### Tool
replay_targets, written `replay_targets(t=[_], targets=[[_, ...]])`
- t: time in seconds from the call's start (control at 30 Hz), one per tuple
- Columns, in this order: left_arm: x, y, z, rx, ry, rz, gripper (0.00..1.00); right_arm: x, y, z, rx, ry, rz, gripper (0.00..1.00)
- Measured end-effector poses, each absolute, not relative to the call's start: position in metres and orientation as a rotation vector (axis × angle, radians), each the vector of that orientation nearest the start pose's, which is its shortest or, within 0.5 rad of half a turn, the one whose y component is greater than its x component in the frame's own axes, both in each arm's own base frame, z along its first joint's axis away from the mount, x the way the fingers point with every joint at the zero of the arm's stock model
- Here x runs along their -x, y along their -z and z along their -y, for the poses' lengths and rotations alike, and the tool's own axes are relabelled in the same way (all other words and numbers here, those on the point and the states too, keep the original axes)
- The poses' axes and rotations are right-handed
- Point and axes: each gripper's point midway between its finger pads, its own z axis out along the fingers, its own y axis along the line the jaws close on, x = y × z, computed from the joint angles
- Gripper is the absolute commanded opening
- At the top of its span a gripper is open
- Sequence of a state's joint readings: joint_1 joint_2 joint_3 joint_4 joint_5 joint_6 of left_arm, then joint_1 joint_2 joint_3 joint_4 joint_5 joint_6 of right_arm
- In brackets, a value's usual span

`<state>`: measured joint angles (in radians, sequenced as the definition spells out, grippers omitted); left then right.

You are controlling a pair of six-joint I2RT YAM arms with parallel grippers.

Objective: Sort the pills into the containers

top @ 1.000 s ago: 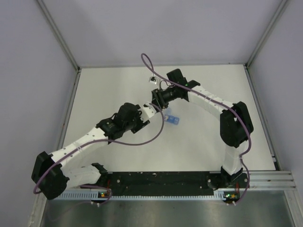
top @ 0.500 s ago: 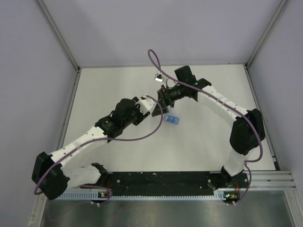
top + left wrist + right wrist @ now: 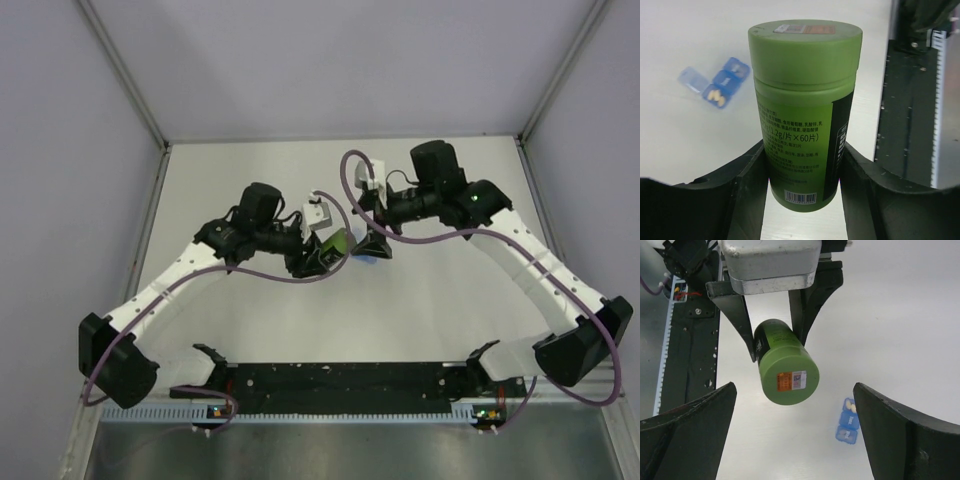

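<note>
Pill box (image 3: 715, 85): blue and translucent, lying flat about the middle of the table (image 3: 450, 300), well away from every edge. We count two shut lids with marks on them and a paler end compartment.
Contents: we see pale bits (image 3: 851, 407) in that end compartment and cannot tell what they are.
Green bottle (image 3: 785, 371): capped, printed label down its side, sticker on the cap. It is near the pill box and apart from it.
Left gripper (image 3: 802, 167): clamped on the green bottle near its base, one finger on each side, cap end pointing away from the wrist.
Right gripper (image 3: 800, 440): jaws spread wide with nothing between them, facing the bottle's cap. From above it sits just beside the pill box and partly hides it.
</note>
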<state>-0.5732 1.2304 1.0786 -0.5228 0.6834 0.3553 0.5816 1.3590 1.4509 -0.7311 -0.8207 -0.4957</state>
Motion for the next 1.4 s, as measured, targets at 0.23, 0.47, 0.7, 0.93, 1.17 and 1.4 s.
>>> replay_targets(t=[0.23, 0.47, 0.7, 0.93, 1.17, 1.4], targets=[[-0.191, -0.217, 0.269, -1.380, 1.099, -1.787, 0.00, -0.215, -0.288, -0.290, 1.571, -0.900, -1.490, 0.93], [-0.184, -0.221, 0.270, -1.391, 1.149, -1.777, 0.00, -0.210, -0.278, -0.295, 1.616, -0.942, -1.483, 0.76], [-0.187, -0.220, 0.269, -1.383, 1.135, -1.782, 0.00, -0.199, -0.268, -0.300, 1.640, -1.052, -1.504, 0.46], [-0.195, -0.208, 0.262, -1.356, 1.034, -1.814, 0.00, -0.203, -0.256, -0.304, 1.613, -1.100, -1.591, 0.19], [-0.218, -0.195, 0.246, -1.272, 0.799, -1.837, 0.00, -0.223, -0.241, -0.317, 1.495, -1.166, -1.743, 0.10], [-0.247, -0.197, 0.233, -1.168, 0.584, -1.823, 0.00, -0.250, -0.242, -0.330, 1.322, -1.213, -1.874, 0.08]])
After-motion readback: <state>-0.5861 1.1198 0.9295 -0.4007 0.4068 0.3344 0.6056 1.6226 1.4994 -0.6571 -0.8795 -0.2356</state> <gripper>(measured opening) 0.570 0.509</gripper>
